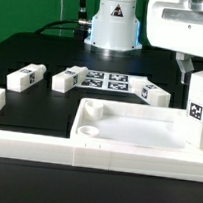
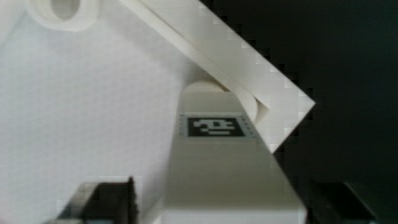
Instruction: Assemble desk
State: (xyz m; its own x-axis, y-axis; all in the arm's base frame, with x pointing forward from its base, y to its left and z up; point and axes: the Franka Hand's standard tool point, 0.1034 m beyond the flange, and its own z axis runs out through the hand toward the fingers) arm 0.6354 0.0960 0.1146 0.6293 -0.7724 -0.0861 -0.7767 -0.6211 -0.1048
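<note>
I see the end effector (image 2: 214, 203) opening around the leg (image 1: 199, 107), with a dark finger (image 2: 107, 200) flanking it on each side. In the exterior view this white leg stands upright at three o'clock, its square tag facing the camera, at the near right corner of the desk top (image 1: 126, 142). The desk top is a white tray lying flat on the black worktop (image 1: 21, 187), towards five o'clock. Behind it the first loose leg (image 1: 24, 77) lies at nine o'clock, the second loose leg (image 1: 68, 79) is just beside the marker board (image 1: 107, 80), and the third loose leg (image 1: 156, 93) is at two o'clock. The border rail (image 1: 26, 134) runs at seven o'clock.
</note>
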